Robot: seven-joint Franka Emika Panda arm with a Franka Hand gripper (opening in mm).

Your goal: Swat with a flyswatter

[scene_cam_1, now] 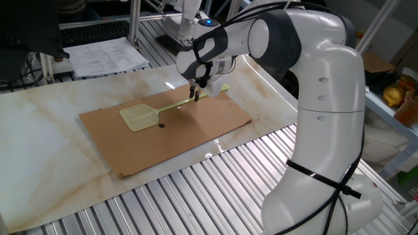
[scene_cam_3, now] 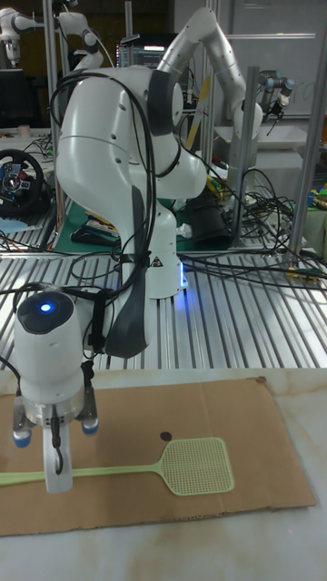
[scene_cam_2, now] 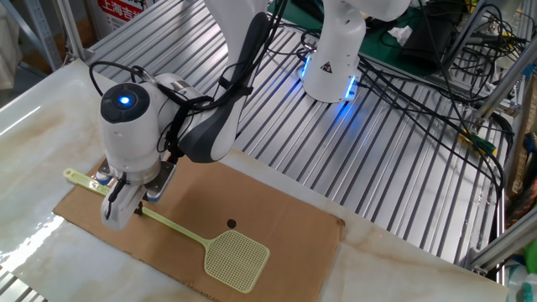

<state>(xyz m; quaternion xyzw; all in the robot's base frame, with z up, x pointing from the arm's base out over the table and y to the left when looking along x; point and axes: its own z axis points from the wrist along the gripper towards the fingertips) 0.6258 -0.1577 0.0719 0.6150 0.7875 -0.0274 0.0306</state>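
The pale yellow-green flyswatter [scene_cam_1: 139, 117] lies flat on the brown cardboard sheet [scene_cam_1: 196, 134]. Its mesh head [scene_cam_2: 237, 258] is beside a small black dot [scene_cam_2: 232, 224], and its thin handle [scene_cam_3: 109, 472] runs off toward the cardboard's edge. My gripper [scene_cam_1: 194, 94] points straight down over the far half of the handle. Its dark fingertips stand slightly apart on either side of the handle, open, not clamped. In the tall fixed view, the white gripper body hides the handle where they cross.
The cardboard rests on a marbled tabletop [scene_cam_1: 52, 150] bordered by ribbed metal slats [scene_cam_1: 215, 189]. Papers [scene_cam_1: 108, 55] lie at the back. My arm's base [scene_cam_2: 334, 59] and a tangle of cables [scene_cam_2: 436, 92] stand behind the cardboard.
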